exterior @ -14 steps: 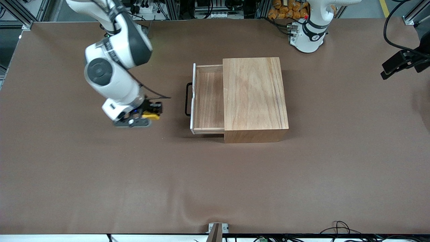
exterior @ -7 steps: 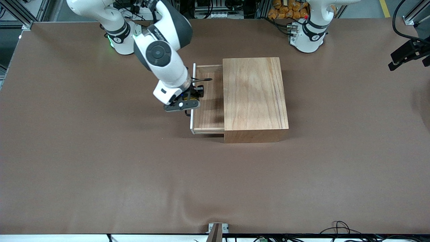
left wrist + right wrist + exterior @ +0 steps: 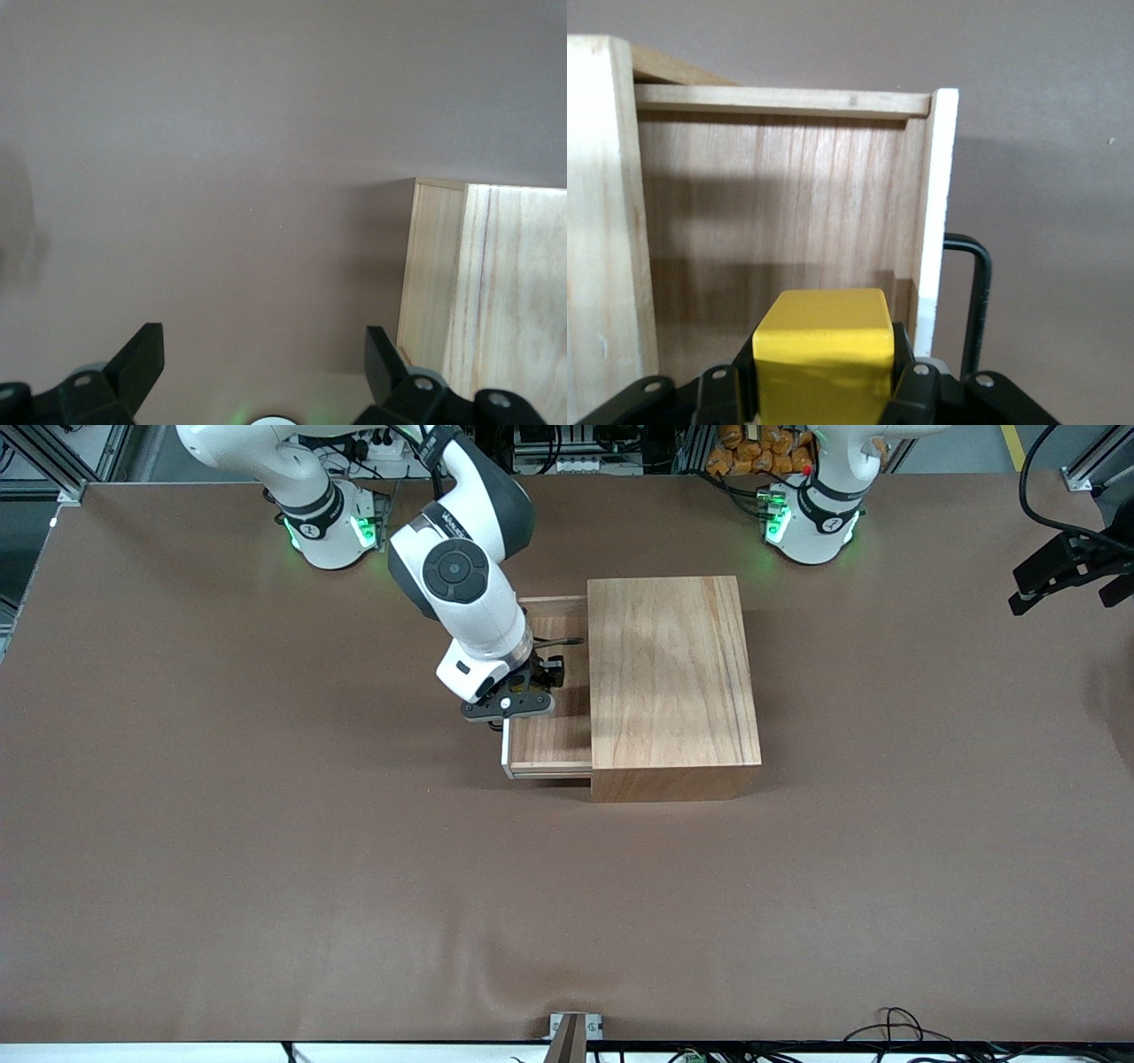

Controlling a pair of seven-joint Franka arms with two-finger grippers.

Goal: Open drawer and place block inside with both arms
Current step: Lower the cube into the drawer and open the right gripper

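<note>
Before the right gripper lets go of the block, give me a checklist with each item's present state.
1. Drawer pulled out of the wooden box: ok.
2. Block clamped in the right gripper: ok.
3. Right gripper over the drawer's floor, inside the white front edge: ok.
4. Drawer floor free of other things: ok as far as it shows.
5. Left gripper open and away, over bare table beside the box: ok.
6. Block's height above the floor: cannot tell.

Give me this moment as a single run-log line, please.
drawer: open | block: held in right claw over drawer | left claw: open, waiting over table
</note>
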